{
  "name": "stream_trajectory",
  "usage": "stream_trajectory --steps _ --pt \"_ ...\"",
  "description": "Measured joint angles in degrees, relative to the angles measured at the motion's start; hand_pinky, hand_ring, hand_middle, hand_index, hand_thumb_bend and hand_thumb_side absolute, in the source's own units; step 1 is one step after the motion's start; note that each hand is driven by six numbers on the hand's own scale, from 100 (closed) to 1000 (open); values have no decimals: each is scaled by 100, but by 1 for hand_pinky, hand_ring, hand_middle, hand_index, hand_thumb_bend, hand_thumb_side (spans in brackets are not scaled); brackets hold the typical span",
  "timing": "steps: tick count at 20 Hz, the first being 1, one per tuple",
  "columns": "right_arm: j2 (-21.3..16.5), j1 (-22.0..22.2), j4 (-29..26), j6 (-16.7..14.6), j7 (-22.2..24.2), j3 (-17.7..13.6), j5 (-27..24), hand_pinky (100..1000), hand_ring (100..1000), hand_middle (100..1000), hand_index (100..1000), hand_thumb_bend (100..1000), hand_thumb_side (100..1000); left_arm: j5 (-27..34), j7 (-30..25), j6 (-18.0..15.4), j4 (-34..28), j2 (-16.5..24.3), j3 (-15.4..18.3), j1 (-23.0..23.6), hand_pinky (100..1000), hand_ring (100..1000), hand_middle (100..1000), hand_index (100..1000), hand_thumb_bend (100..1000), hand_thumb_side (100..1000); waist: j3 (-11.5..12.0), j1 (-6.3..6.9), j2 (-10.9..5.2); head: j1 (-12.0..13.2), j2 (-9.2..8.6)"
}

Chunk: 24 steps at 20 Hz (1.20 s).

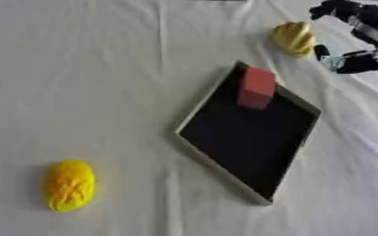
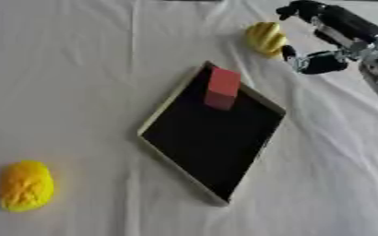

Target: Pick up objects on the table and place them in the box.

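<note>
The box (image 1: 224, 156) is a shallow, dark-floored tray with a pale rim, lying turned like a diamond near the middle of the desk (image 1: 103, 83), so every open side can be reached from above. Inside it, at its 12 o'clock corner, stands 1 red block (image 1: 256, 87), upright and close against the rim; by the look of it, this 1 item is already delivered. At about 1 o'clock from the box, well clear of its rim, lies a pale yellow ridged object (image 2: 266, 38) on the cloth. The right hand (image 2: 325, 39) comes in from the upper right with its fingers and thumb spread apart on either side of empty air just beside that object, holding nothing; I judge it is lined up to close on this piece next, since it is the nearest loose thing. A second, brighter yellow lumpy object (image 1: 69, 185) sits far off at 8 o'clock from the box, well apart from everything, likely left for later or for the other arm. The left hand shows in neither view. The desk is covered by a creased white cloth; nothing of the room beyond it is visible.
</note>
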Motion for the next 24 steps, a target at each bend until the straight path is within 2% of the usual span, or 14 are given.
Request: stream_trajectory --steps 5,12,17,23,24 --pt "-1 -2 29 50 -60 -62 32 1000 1000 856 979 100 194 19 0 20 0 1 13 27 757 771 696 905 100 539 45 2 57 -28 -49" --pt "-1 -17 116 65 80 -111 152 1000 1000 854 979 100 200 41 9 40 0 2 33 46 755 771 695 906 100 548 142 -5 210 -77 -121" --pt "-1 -25 177 91 103 -244 185 1000 1000 856 980 100 202 71 11 53 0 5 36 53 754 770 694 906 100 547 250 -64 307 -126 -169" --pt "-4 52 174 161 -75 -384 225 1000 1000 835 974 100 198 75 34 79 0 7 72 125 753 770 693 904 100 546 216 -54 381 -144 -220" --pt "-4 51 160 156 -83 -400 173 1000 1000 828 972 100 266 75 37 86 0 8 73 157 753 770 694 904 100 547 175 -38 381 -144 -220"
